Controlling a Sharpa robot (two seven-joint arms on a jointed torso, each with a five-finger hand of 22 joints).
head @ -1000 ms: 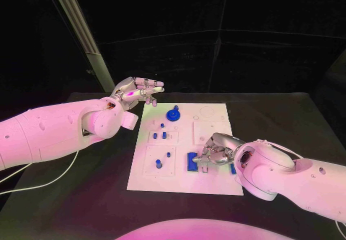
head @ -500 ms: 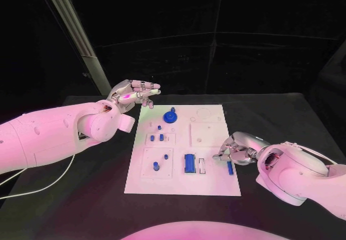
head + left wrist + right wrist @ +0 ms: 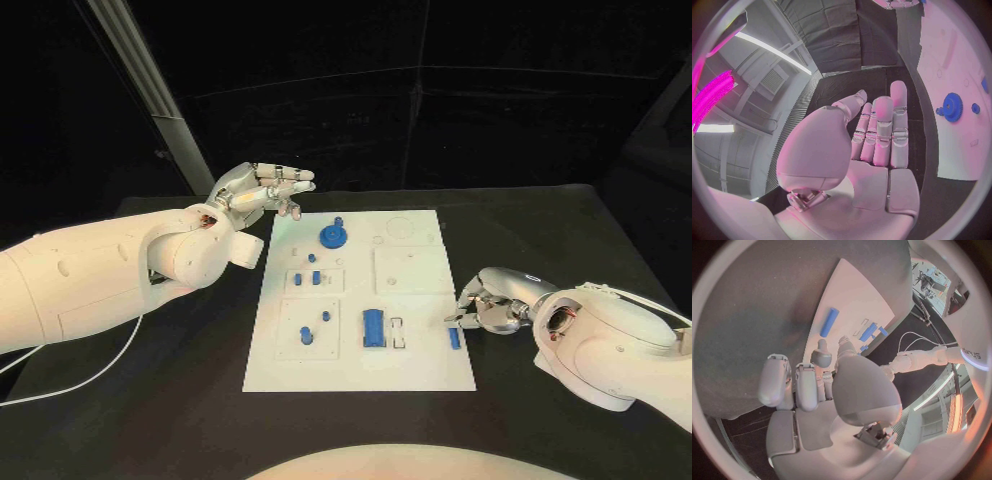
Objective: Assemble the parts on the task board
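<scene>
The white task board (image 3: 418,270) lies in the middle of the black table. On it stand a blue gear (image 3: 335,237), several small blue pegs (image 3: 307,277) and a blue block (image 3: 374,328). A slim blue bar (image 3: 454,338) lies flat by the board's right edge. My right hand (image 3: 490,305) hovers just right of the board with its fingers loosely bent near the bar (image 3: 829,322), holding nothing. My left hand (image 3: 260,190) is raised beyond the board's far left corner, fingers (image 3: 879,130) straight and empty, with the gear (image 3: 952,106) off to its side.
A slanted metal post (image 3: 144,90) stands behind the table at the far left. Two more blue pegs (image 3: 306,333) stand in the board's near left plate. Bare black table (image 3: 562,230) surrounds the board on both sides.
My right hand has drawn back from the blue block to the board's right edge, beside the bar. The left hand has kept its raised pose. The camera has shifted slightly.
</scene>
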